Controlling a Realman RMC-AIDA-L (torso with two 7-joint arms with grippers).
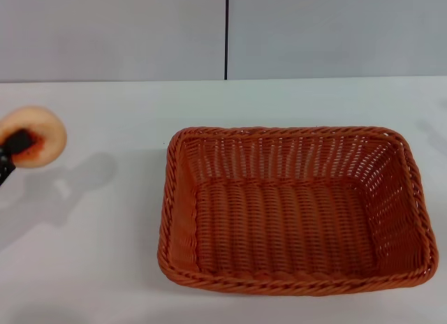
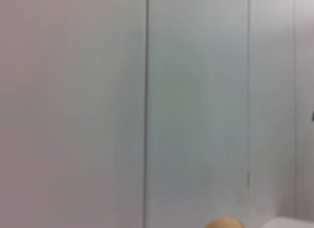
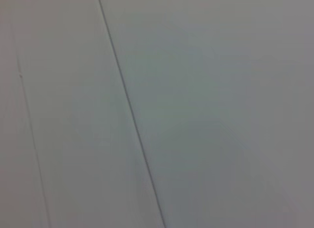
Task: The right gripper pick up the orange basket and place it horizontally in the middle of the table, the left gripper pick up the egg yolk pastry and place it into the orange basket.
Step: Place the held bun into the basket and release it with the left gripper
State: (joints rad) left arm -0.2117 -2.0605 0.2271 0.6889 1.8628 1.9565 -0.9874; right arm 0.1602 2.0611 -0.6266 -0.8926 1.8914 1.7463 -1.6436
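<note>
The orange basket (image 1: 297,209) lies lengthwise across the white table (image 1: 105,254), right of centre, and holds nothing. At the far left edge of the head view, the egg yolk pastry (image 1: 35,135) hangs above the table, casting a shadow beneath it. My left gripper (image 1: 12,148) is shut on the pastry, with only its black tips showing. A sliver of the pastry (image 2: 224,222) also shows in the left wrist view. The right gripper is out of view.
A grey panelled wall (image 1: 223,31) with a vertical seam stands behind the table. Both wrist views show mostly that wall.
</note>
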